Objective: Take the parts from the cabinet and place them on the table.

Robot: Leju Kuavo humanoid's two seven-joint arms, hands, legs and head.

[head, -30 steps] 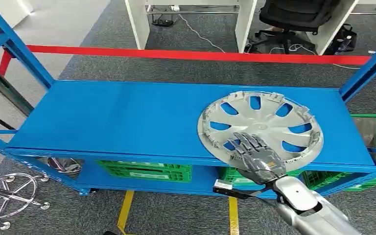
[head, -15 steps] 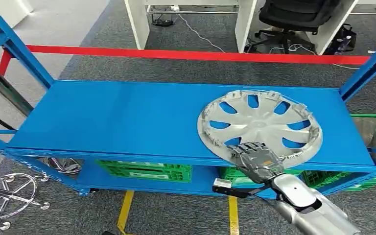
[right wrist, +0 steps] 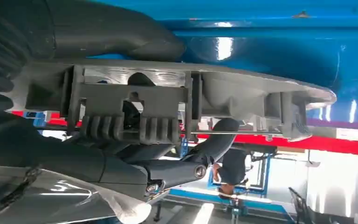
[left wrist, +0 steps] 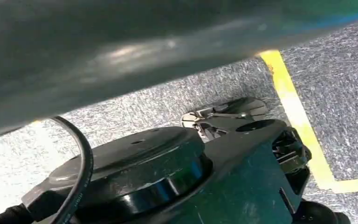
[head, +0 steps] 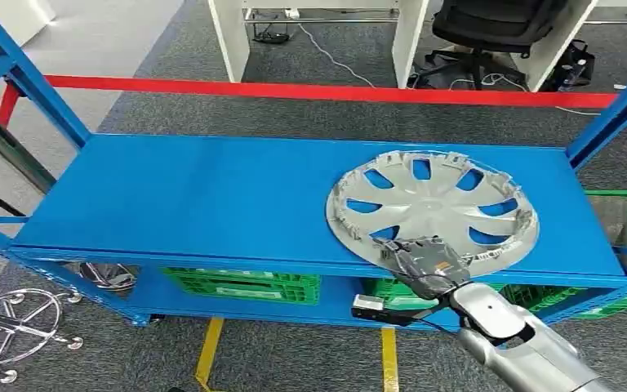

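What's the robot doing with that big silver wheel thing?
The robot's right hand is gripping the near edge of a silver hubcap that lies on the top blue shelf. The right wrist view shows its thumb on one side of the rim and fingers on the other. It hasn't carried it away yet.

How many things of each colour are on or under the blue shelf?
Silver round plastic wheel cover: 1
Green plastic crates: 3
Total: 4
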